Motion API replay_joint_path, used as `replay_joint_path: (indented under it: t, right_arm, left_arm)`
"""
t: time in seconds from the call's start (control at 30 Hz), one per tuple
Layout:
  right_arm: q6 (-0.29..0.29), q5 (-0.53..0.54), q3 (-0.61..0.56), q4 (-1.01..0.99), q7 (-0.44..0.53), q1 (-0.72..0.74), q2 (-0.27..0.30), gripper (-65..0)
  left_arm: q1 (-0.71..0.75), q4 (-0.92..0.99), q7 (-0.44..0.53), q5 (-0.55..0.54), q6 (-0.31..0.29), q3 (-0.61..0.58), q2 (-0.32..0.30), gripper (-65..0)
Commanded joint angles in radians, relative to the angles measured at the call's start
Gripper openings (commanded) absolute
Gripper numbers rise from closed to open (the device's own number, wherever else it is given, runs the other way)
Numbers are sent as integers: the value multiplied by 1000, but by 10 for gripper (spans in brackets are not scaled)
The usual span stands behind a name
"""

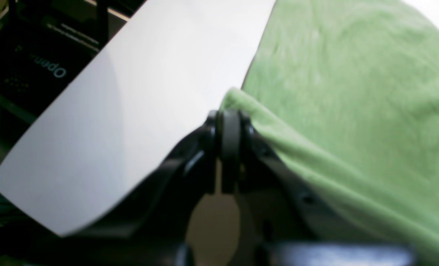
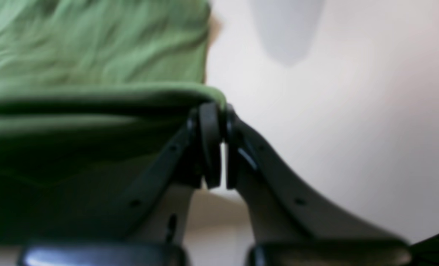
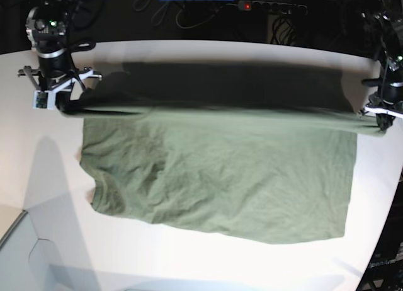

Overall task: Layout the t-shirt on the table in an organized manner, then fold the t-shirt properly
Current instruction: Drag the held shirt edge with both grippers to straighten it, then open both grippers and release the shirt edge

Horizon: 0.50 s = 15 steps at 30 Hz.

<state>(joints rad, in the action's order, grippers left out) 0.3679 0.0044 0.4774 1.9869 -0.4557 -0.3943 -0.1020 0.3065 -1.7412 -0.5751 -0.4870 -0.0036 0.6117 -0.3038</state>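
T-shirt (image 3: 220, 177) edge pinched in both closed fingers, left (image 1: 229, 122) & right (image 2: 216, 114), rest draping onto table (image 3: 189, 253).

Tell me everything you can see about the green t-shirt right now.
The t-shirt is plain olive-green, soft and lightly wrinkled like cotton. Most of it lies spread flat on the white table. Its far edge is lifted and stretched taut between the two arms: the left gripper is shut on one corner, the right gripper on the other. The raised edge casts a dark shadow on the table behind it. Collar and sleeves cannot be made out.
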Motion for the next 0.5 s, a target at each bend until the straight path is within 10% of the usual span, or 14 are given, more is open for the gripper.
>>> replay_joint_path:
  t: [0.0,0.37,0.47]
  right_arm:
    - [-5,3,-6,16,27,-2,5,-650]
    - [-4,3,-59,13,25,-73,0,-648]
    - [81,3,-69,13,25,-98,2,-595]
  left_arm:
    - [0,-10,28,11,6,7,-18,-649]
    - [20,90,27,11,6,4,41,-646]
    - [41,85,27,4,4,4,41,-645]
